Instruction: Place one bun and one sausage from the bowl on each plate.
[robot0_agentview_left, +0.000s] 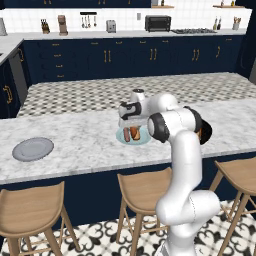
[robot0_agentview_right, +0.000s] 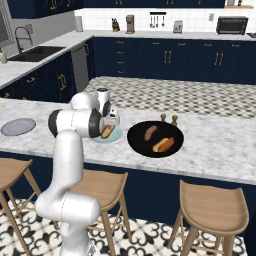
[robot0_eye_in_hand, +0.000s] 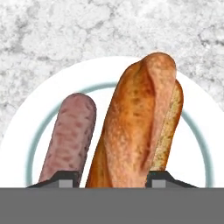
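Observation:
My gripper (robot0_eye_in_hand: 112, 179) hangs just over the light blue-teal plate (robot0_eye_in_hand: 199, 131), its two tips close against the sides of an orange-brown bun (robot0_eye_in_hand: 135, 127) that reaches down onto the plate. A reddish sausage (robot0_eye_in_hand: 70, 131) lies on the same plate beside the bun. In the left base view the gripper (robot0_agentview_left: 130, 121) hovers above that plate (robot0_agentview_left: 145, 140). The black bowl (robot0_agentview_right: 136, 146) to the right holds another sausage (robot0_agentview_right: 150, 132) and another bun (robot0_agentview_right: 163, 145). The grey plate (robot0_agentview_left: 33, 149) lies bare at the counter's far left.
Two small wooden shakers (robot0_agentview_right: 168, 120) stand behind the bowl. The marble counter (robot0_agentview_left: 85, 145) stretches between the two plates. Wooden stools (robot0_agentview_left: 142, 190) line its near edge below.

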